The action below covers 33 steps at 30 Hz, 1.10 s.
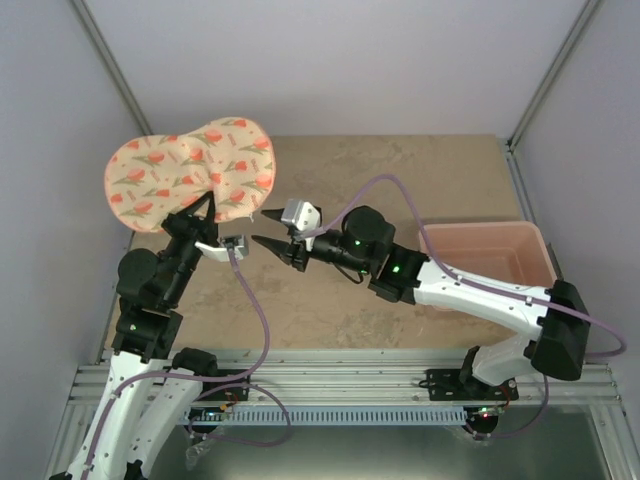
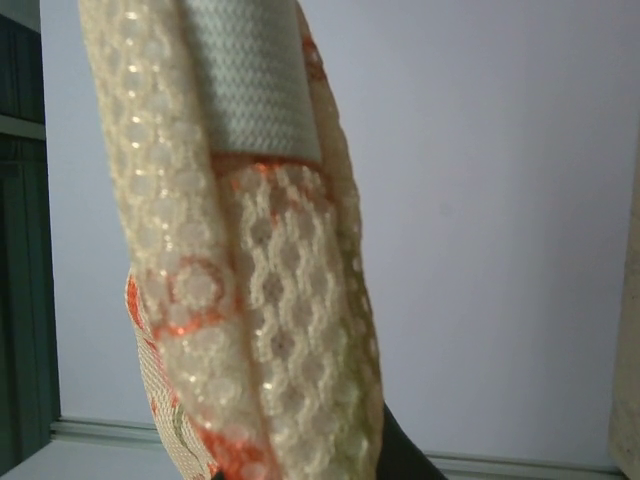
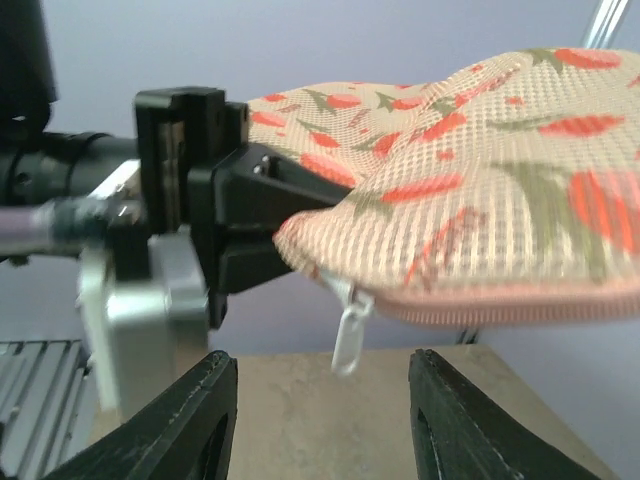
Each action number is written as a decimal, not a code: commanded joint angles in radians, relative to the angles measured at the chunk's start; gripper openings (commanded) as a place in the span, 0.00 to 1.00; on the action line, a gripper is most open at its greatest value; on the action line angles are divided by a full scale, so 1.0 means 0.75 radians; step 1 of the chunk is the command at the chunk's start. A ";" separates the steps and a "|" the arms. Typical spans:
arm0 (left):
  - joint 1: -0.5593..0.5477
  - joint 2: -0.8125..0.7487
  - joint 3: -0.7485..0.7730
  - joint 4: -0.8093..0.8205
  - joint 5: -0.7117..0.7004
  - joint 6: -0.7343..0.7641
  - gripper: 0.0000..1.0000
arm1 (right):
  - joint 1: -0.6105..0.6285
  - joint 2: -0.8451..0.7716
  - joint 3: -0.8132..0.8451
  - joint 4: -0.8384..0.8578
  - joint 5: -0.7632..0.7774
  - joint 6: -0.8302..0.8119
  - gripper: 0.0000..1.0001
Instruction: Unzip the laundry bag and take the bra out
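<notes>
Here, at the left, the left arm stands folded up from its base, forearm raised. Its tool [image 1: 207, 208] is pinched tight on the near edge of the laundry bag [image 1: 190, 170], holding it aloft over the far-left corner of the counter [image 1: 400, 180]. A white zip pull [image 3: 347, 335] dangles from the pink zip rim just beside that grip, and the zip looks closed along the stretch in view. Further right, the right arm stretches leftward, high over the counter. Its tool [image 1: 260, 227] has its jaws parted and holds nothing, its tips near the pull but apart from it. A pink plastic tub [image 1: 490, 250] sits by the right edge.
</notes>
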 commanded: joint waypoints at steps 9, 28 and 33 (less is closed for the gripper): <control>0.002 -0.003 0.011 0.028 0.010 0.140 0.00 | 0.044 0.122 0.132 0.042 0.186 0.026 0.37; 0.003 -0.023 -0.002 -0.042 -0.006 0.106 0.00 | 0.043 0.042 0.056 0.021 0.185 0.042 0.01; 0.003 -0.030 -0.018 -0.074 -0.001 0.088 0.00 | 0.018 -0.002 0.043 -0.120 0.262 -0.005 0.00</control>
